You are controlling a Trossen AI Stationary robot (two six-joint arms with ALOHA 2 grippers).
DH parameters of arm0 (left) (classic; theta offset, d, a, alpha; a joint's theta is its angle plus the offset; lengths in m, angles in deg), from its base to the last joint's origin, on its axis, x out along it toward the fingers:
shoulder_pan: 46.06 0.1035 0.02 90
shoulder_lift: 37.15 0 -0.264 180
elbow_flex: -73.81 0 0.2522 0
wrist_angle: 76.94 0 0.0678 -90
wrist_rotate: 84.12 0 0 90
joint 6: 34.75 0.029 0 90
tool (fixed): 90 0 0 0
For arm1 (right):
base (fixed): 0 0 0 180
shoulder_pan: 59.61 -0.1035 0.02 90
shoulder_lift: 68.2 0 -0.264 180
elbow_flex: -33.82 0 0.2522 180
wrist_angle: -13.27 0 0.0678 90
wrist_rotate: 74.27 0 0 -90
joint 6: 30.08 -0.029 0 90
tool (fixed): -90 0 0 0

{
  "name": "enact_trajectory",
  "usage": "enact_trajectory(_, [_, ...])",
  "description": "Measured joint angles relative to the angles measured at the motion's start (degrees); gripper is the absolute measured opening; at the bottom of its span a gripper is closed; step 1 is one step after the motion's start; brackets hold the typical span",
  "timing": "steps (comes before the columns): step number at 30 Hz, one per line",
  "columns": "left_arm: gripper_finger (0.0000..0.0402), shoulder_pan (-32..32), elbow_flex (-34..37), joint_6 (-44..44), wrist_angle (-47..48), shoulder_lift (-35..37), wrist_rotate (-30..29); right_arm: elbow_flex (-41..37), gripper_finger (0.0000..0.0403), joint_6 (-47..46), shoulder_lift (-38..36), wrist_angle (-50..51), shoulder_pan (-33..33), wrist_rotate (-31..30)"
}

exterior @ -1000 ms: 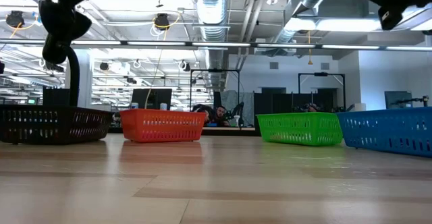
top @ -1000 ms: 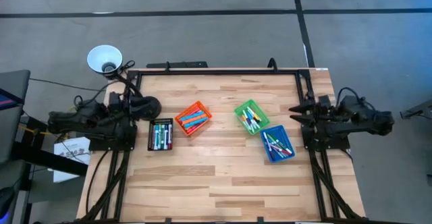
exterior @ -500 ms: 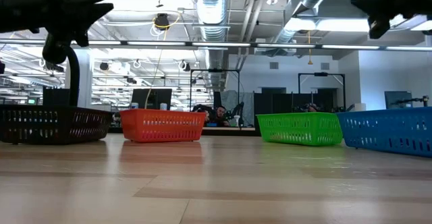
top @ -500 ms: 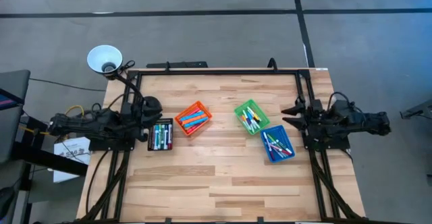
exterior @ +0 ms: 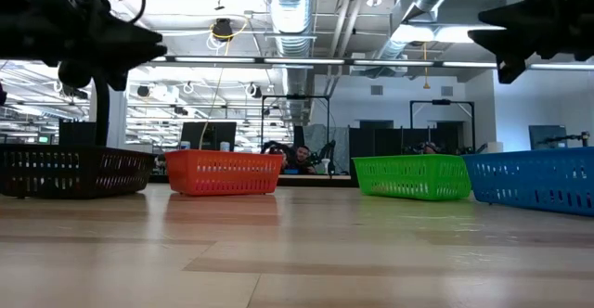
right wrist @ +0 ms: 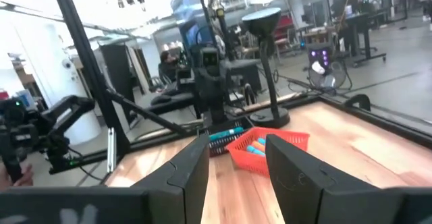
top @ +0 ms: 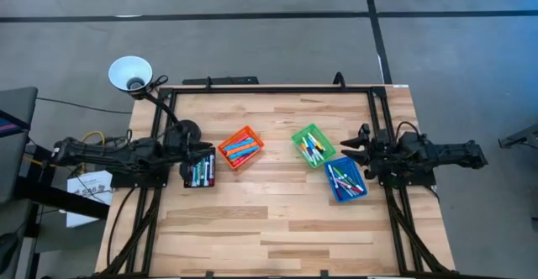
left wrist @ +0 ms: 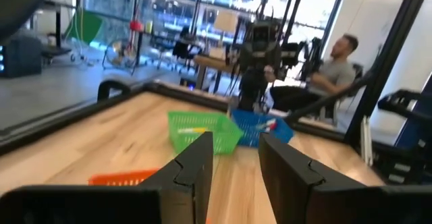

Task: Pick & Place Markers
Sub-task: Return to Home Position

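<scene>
While markers [top: 313, 149] lie binned, right pincer [top: 346, 147] hovers near, parted.

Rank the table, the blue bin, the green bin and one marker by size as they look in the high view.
1. table
2. blue bin and green bin: alike, so left unranked
3. marker in the blue bin

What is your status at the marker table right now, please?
Left gripper open, empty, raised over black bin edge. Right gripper open, empty, raised beside green bin. Markers all binned, none loose on table. Nothing in the way.
</scene>
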Motion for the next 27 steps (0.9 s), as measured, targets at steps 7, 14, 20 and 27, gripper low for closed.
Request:
enact_trajectory(7, [0.0116,0.0,0.0,0.0,-1.2,-6.2,0.0,-5.2,0.0133,-0.1,0.1,-5.4,0.0,0.9])
enact_trajectory(14, [0.0116,0.0,0.0,-0.3,-4.0,-8.8,-0.2,-5.2,0.0137,-1.0,0.2,-3.9,0.0,0.8])
enact_trajectory(20, [0.0116,0.0,0.0,1.3,-11.7,-7.5,-0.5,-5.3,0.0137,-0.1,0.2,-2.4,0.0,0.8])
enact_trajectory(27, [0.0116,0.0,0.0,0.0,-9.9,-3.5,-1.6,-5.3,0.0139,-0.1,0.2,-2.4,0.0,0.8])
